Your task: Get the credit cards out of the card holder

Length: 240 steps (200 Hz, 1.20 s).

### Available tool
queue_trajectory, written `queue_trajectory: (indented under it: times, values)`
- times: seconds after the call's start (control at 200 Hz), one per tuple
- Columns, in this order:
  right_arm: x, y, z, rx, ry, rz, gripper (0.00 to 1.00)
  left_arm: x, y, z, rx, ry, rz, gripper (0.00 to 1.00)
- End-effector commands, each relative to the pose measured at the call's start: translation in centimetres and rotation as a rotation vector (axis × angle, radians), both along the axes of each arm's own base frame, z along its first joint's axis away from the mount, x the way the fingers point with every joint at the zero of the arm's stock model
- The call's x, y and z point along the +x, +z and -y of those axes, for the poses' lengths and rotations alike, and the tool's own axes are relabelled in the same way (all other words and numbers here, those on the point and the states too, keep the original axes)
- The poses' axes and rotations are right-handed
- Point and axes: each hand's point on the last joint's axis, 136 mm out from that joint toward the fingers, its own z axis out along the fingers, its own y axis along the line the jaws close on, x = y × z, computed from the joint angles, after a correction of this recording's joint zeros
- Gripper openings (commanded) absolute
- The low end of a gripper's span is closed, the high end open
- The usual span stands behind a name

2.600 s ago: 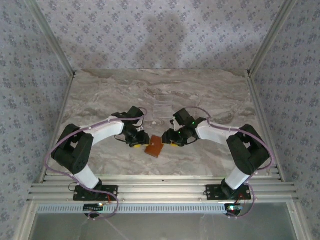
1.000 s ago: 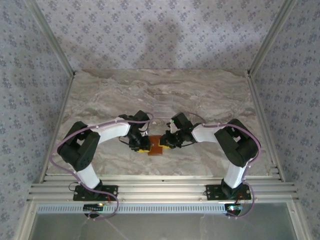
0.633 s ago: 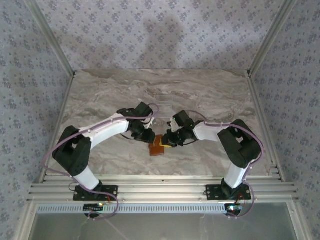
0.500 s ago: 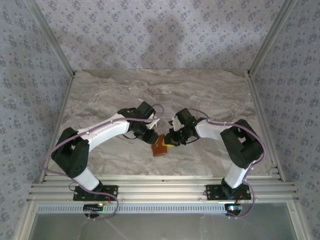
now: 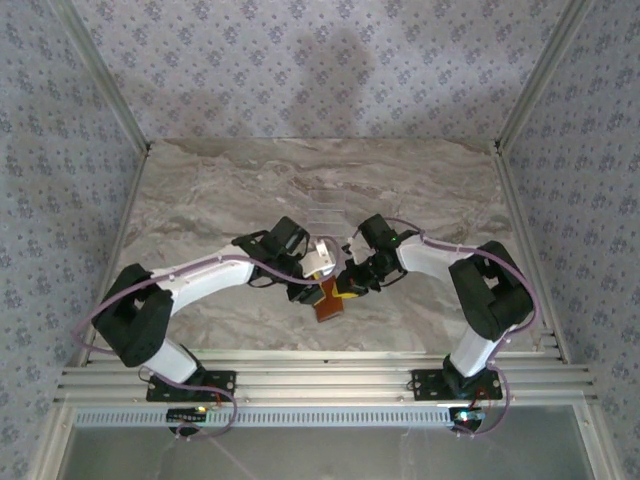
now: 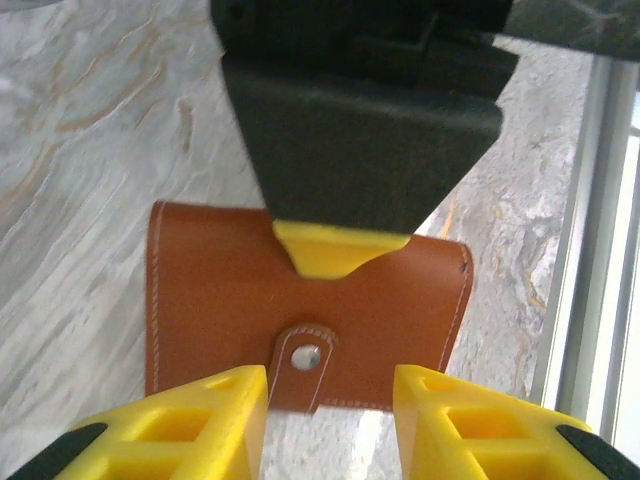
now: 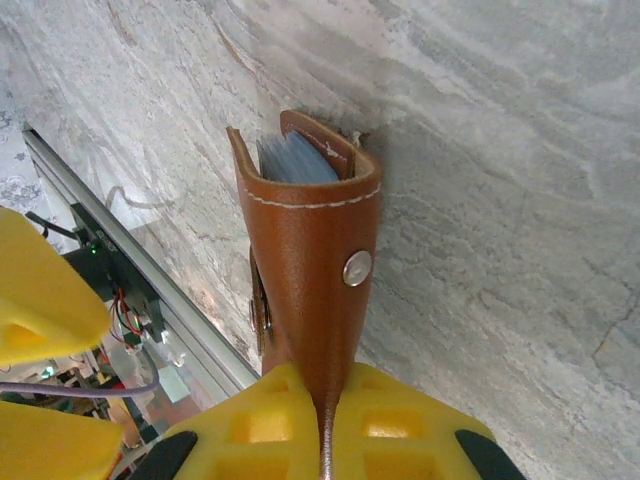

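card holder is held at lower centre of the top view, right gripper clenched on its leather edge; left gripper released, jaws straddling the snap tab. credit cards sit inside. risk we see: thin pinch slips, holder twists or drops. clear tray sits just above in frame, tight for pulling cards out.

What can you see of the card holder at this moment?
The card holder is a small orange-brown, leather-like wallet with pale stitching and a strap tab carrying a metal snap. It is folded, and grey-blue edges show inside its open end. The right end effector pinches one edge, holding it over the marble table. The left end effector is open, its fingers flanking the tab.
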Motion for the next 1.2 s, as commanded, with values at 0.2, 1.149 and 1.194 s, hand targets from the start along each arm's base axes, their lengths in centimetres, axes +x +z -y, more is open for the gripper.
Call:
queue_trajectory:
  times: [0.2,1.149,1.194]
  values:
    - [-0.4,0.2,0.3,0.029,-0.007,-0.026,0.05,-0.9,-1.9,1.7,-0.095,-0.093,-0.022,0.36]
    - [-0.7,-0.5,0.1,0.01,-0.009,-0.036,0.05,0.3,-4.8,1.0,0.034,-0.116,0.099,0.4]
    - [-0.7,-0.5,0.1,0.009,-0.01,-0.036,0.05,0.4,-4.5,0.9,0.022,-0.114,0.124,0.4]
